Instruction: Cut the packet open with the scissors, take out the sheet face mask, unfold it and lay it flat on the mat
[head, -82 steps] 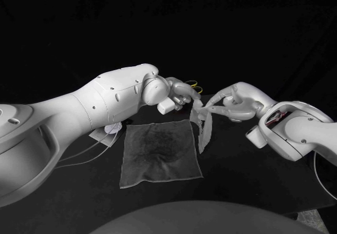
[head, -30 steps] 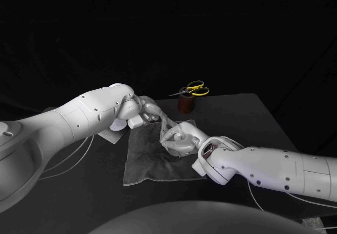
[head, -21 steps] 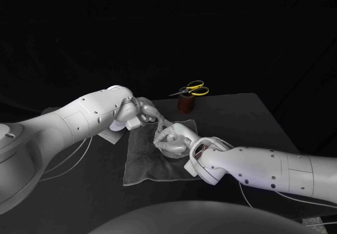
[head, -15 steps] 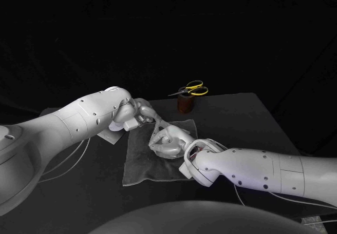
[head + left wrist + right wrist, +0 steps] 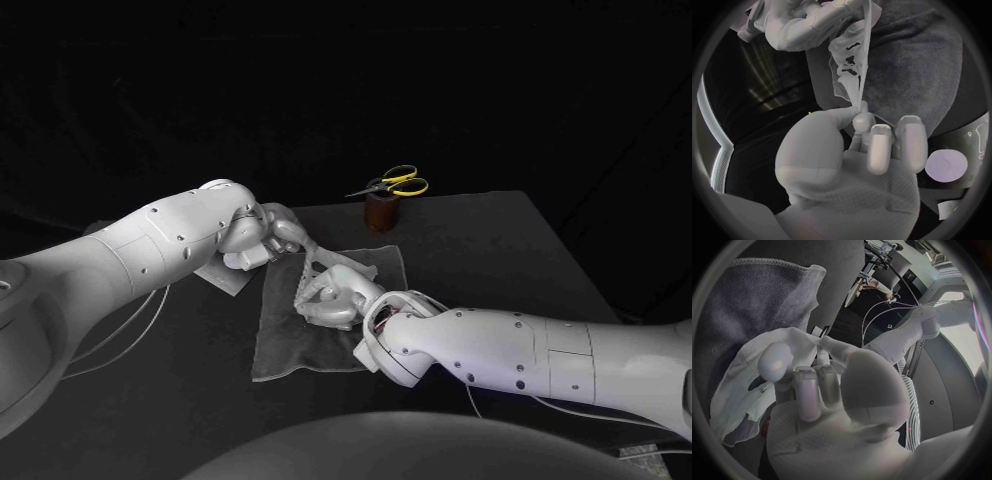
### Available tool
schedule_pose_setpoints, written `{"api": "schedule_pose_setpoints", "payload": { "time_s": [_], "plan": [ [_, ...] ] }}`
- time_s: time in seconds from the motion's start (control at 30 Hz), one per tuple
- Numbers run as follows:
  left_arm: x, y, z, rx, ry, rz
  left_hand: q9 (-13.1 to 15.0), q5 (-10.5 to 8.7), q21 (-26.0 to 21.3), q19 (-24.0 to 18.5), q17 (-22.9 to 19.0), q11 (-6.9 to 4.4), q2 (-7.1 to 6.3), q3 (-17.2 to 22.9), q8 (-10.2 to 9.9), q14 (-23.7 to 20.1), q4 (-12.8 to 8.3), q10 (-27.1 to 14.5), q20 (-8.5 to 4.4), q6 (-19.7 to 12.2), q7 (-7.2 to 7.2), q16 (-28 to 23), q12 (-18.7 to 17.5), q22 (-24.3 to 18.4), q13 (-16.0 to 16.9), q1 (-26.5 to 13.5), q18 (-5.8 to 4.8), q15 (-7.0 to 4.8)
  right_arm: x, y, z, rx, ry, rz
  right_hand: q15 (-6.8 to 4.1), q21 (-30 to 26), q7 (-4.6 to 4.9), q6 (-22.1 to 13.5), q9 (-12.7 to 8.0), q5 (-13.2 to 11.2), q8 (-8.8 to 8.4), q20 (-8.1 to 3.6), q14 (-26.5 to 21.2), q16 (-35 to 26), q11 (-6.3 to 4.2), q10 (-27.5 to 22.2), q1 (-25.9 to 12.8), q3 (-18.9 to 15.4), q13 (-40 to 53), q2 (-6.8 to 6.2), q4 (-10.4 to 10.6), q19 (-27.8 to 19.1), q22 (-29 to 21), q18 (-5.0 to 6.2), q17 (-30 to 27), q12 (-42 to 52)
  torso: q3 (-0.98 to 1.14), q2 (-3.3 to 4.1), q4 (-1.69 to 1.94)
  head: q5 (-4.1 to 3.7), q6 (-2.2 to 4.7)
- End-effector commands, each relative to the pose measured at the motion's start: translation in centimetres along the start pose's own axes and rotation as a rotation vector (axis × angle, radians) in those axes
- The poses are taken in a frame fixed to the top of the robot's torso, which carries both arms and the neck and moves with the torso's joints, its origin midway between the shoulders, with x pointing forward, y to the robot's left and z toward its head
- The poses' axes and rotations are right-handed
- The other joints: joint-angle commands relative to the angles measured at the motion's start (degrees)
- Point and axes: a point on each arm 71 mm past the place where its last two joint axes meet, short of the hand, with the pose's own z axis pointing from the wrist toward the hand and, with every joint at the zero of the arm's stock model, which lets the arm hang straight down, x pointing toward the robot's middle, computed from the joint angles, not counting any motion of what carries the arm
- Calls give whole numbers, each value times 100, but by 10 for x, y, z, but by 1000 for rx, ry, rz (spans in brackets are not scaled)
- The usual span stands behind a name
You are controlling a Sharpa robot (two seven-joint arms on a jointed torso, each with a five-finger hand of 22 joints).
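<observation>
The white sheet face mask is stretched between my two hands just above the grey mat. My left hand pinches one end of the mask between thumb and fingertip, over the mat's far left corner. My right hand grips the other end low over the middle of the mat, its fingers curled on the bunched mask. The yellow-handled scissors lie across the top of a brown holder behind the mat.
A white packet lies by the mat's left edge, under my left forearm. A pale round patch shows beside the mat. The table's right edge runs beyond my right arm.
Both hands came down from the table's back with the hanging mask. Over the last second the right hand slid left and forward across the mat, and the left hand drew back left.
</observation>
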Motion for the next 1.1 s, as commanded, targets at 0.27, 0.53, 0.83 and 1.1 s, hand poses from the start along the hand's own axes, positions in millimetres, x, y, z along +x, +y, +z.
{"api": "schedule_pose_setpoints", "payload": {
  "time_s": [0.27,0.53,0.83,1.1],
  "plan": [
    [-14,16,-8,-18,-88,48,-7,24,7,-20,1212,18,19,360,1,508,-457,-81,0,-101,39,38,-36,395,-40,91,-84,-4,19,0,2,15,107,-3,-40,-66,-7,34,184,26,123,2,573,5,-35,483,-17,-4,1108,67,41,-39,634,65,1357,-69,3,0,-4,91,1],
    [-11,26,-8,-34,-112,69,-16,24,21,-11,1236,28,17,357,-3,515,-495,-104,10,-121,52,48,-54,412,-74,126,-88,7,29,-1,4,34,159,-8,-39,-112,-5,25,185,26,124,2,571,-1,-33,475,-24,-3,1088,75,49,-56,621,73,1347,-98,2,7,-7,161,1],
    [-4,33,-3,-32,-129,69,-132,20,-29,-67,1186,102,-16,221,-197,497,-468,-532,70,-442,128,30,-395,347,-619,84,-68,74,32,-1,9,17,122,-3,-25,-256,19,-61,187,25,113,11,559,-27,-12,448,-123,-72,1034,63,120,-115,581,94,1302,-179,3,11,-18,225,1],
    [-7,35,-2,-24,-148,49,-190,21,-46,-90,1172,126,-25,125,-282,490,-441,-718,97,-565,152,25,-491,326,-799,71,-61,98,29,0,14,-32,67,23,202,-753,343,-845,30,26,-291,161,469,-206,262,240,-515,-756,657,-291,399,-332,443,137,1000,-734,8,11,-24,249,1]
  ]
}}
